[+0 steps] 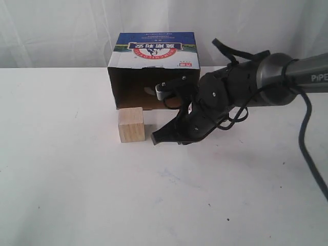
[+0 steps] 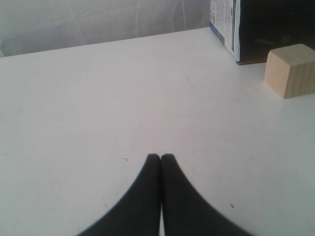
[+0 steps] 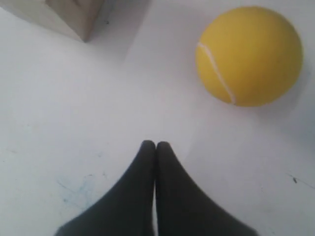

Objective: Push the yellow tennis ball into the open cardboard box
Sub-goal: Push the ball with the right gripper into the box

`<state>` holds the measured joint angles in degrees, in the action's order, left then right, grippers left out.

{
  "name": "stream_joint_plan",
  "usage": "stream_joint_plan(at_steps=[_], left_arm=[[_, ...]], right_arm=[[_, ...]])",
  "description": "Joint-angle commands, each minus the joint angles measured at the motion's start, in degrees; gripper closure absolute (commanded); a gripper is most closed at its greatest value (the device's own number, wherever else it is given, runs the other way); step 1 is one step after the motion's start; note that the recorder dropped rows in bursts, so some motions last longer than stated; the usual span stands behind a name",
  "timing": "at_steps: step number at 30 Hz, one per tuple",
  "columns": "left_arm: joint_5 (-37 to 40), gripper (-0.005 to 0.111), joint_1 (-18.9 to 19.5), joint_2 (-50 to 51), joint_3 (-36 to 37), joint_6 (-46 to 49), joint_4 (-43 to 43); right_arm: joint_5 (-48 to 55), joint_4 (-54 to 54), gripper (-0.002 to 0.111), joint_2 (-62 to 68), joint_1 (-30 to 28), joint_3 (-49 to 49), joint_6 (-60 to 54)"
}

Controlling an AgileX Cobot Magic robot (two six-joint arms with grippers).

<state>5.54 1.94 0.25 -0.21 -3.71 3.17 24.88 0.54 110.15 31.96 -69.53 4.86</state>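
The yellow tennis ball [image 3: 248,56], with its thin white seam, lies on the white table a short way ahead of my right gripper [image 3: 155,144] and off to one side, apart from it. That gripper is shut and holds nothing. In the exterior view the right gripper [image 1: 155,139] hangs low just in front of the open cardboard box [image 1: 154,48], and its arm hides the ball. The box lies on its side with its dark opening facing forward. My left gripper [image 2: 160,156] is shut and empty over bare table, well away from the box [image 2: 225,24].
A pale wooden cube [image 1: 131,124] stands on the table right in front of the box's left half, just left of the right gripper's tips. The same wooden cube [image 2: 290,70] appears in both wrist views [image 3: 59,14]. A white curtain hangs behind the table [image 1: 61,169].
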Motion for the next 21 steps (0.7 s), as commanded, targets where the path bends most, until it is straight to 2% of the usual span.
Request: stream_joint_plan(at_steps=[1, 9, 12, 13, 15, 18, 21], left_arm=[[-0.36, 0.107, -0.38, -0.25, 0.21, 0.1, 0.21], [-0.36, 0.107, -0.38, -0.25, 0.21, 0.1, 0.21], [-0.36, 0.107, -0.38, -0.25, 0.21, 0.1, 0.21], [-0.36, 0.107, -0.38, -0.25, 0.21, 0.1, 0.21], [-0.36, 0.107, -0.38, -0.25, 0.21, 0.1, 0.21], [-0.36, 0.107, -0.38, -0.25, 0.21, 0.1, 0.21], [-0.36, 0.107, -0.38, -0.25, 0.21, 0.1, 0.21]], right_arm=[[-1.45, -0.54, 0.108, 2.07, -1.07, 0.11, 0.49], [-9.69, -2.39, 0.108, 7.11, -3.53, -4.03, 0.6], [-14.74, -2.52, 0.108, 11.32, -4.68, -9.44, 0.21], [-15.95, -2.52, 0.108, 13.96, -5.14, -14.17, -0.79], [-14.52, -2.65, 0.108, 14.15, -5.14, -18.88, -1.37], [-14.01, -2.65, 0.108, 12.27, -4.9, -19.91, -1.81], [-8.54, -2.65, 0.108, 11.9, -4.9, -19.91, -1.81]])
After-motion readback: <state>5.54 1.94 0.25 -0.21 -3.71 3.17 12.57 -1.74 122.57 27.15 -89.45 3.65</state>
